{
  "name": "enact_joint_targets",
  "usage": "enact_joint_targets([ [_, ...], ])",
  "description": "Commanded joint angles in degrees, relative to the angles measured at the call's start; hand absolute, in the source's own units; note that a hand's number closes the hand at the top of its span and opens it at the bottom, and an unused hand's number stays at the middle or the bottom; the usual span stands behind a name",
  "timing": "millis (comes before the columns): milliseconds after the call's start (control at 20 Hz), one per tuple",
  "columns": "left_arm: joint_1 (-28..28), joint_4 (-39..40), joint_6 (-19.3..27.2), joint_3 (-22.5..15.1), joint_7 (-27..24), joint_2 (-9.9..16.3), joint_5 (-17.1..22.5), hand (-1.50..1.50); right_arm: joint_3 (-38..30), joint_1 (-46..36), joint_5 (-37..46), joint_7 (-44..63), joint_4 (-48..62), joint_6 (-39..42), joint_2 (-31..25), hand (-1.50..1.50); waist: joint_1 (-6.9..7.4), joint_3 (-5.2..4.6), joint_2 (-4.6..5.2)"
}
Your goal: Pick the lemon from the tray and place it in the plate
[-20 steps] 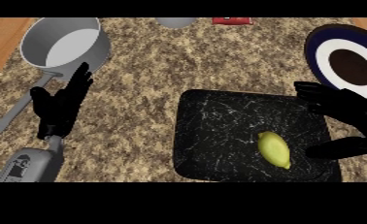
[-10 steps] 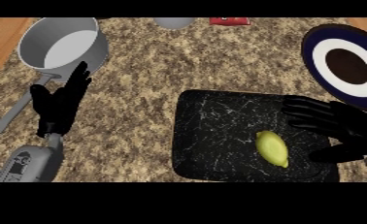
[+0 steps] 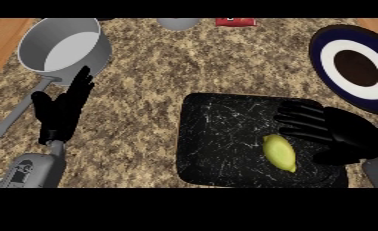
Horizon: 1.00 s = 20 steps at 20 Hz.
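Observation:
A yellow lemon (image 3: 280,152) lies on the black marbled tray (image 3: 221,145), toward its right side. My right hand (image 3: 332,132) hovers over the tray's right edge, open, with fingers spread toward the left just above and beside the lemon, thumb below; it does not hold the fruit. The plate (image 3: 353,67), dark blue with a white ring and dark centre, sits at the right edge, beyond the tray. My left hand (image 3: 63,107) rests open at the left, fingers pointing up.
A grey saucepan (image 3: 63,45) with a long handle stands at the back left, just beyond the left hand. A grey bowl (image 3: 178,23) and a red object (image 3: 236,22) sit at the counter's far edge.
My right hand has moved left and down from near the plate, over the tray's right side, closing in on the lemon. The left hand and the lemon have stayed put.

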Motion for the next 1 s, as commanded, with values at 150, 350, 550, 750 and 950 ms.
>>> enact_joint_targets([
  [150,-0.8,0.0,-1.6,2.9,2.1,-0.4,-1.4,0.0,0.0,-0.2,6.7,-2.5,-1.8,0.6,1.6,-1.5,-0.2,-0.02,-0.04],
  [350,3.9,-4.2,-3.5,2.9,1.6,-0.7,-2.4,0.0,0.3,0.0,10.4,0.8,-1.7,-1.9,6.7,-1.5,-0.03,-0.01,-0.06],
  [550,-0.3,-2.0,-3.3,4.4,4.3,-1.7,-2.5,0.0,1.9,-0.3,14.6,3.3,-0.6,-3.4,10.9,-1.5,-0.02,0.0,0.0],
  [750,2.2,-2.5,-5.3,5.1,2.9,-1.6,-3.3,0.0,-0.7,-2.8,15.7,3.9,-0.5,-0.4,10.8,-1.5,0.09,-0.01,-0.03],
  [950,0.6,-4.6,-2.9,3.9,4.7,-3.9,-5.3,0.0,1.4,-1.6,21.4,4.4,-0.3,-2.5,11.7,-1.5,0.1,0.0,-0.06],
])
